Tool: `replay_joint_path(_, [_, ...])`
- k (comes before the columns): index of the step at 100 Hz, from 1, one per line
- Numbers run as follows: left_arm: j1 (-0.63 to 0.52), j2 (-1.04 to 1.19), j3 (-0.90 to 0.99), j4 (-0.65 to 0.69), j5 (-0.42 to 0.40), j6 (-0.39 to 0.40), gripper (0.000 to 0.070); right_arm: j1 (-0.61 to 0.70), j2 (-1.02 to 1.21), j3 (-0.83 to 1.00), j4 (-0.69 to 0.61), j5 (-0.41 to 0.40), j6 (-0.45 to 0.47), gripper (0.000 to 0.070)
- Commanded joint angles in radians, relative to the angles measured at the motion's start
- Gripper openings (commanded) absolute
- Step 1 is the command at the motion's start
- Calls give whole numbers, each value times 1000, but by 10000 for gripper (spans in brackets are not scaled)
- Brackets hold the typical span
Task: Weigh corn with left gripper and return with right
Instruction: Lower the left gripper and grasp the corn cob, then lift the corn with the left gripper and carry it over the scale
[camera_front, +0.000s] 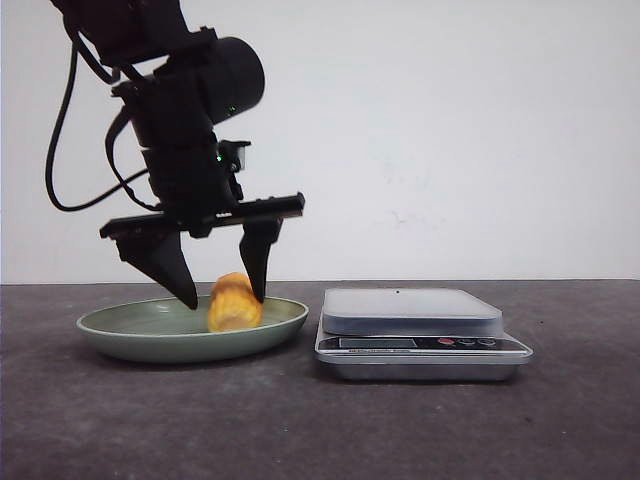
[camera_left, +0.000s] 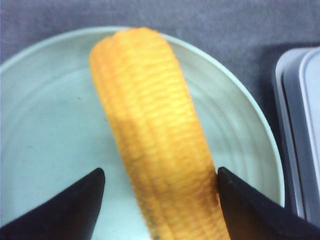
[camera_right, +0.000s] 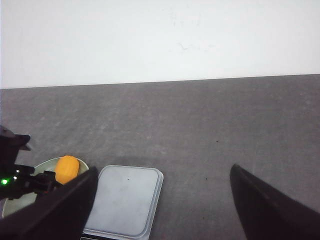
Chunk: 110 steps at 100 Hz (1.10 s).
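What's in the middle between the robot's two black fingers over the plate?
The corn lies between the left gripper's fingers, resting on the green plate. The left wrist view shows it best; a gap remains on one side.

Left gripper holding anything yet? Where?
Nothing held. The left gripper is open, straddling the stubby yellow-orange corn cob, which lies in the pale green plate.

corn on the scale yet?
No. In the front view the corn lies on the green plate between the left gripper's open fingers; the scale beside it is bare.
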Motion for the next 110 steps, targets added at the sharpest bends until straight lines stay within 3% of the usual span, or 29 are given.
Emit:
replay_joint_path(1, [-13,33,14,-1,-5,-12,434,4,5,20,9,0,-12,535])
replay_joint_path(17, [-23,35,14,5,-28,-11,402,4,5,20,7,0,-11,535])
replay_joint_path(36, [-24,34,14,-2,-27,15,0,4,5,20,5,0,-11,535])
replay_joint_path(57, [-42,-14,19,0,-27,43,1,4,5,20,0,0,-12,535])
replay_joint_path(81, [-90,-194,31,-9,-23,126,1,4,5,20,-10,0,-12,535])
replay_joint_path(91, [-120,-253,49,0,10,126,3,4,5,20,-12,0,-11,535])
replay_joint_path(110, [-209,-251,132,43,34,46,4,4,5,20,-12,0,-8,535])
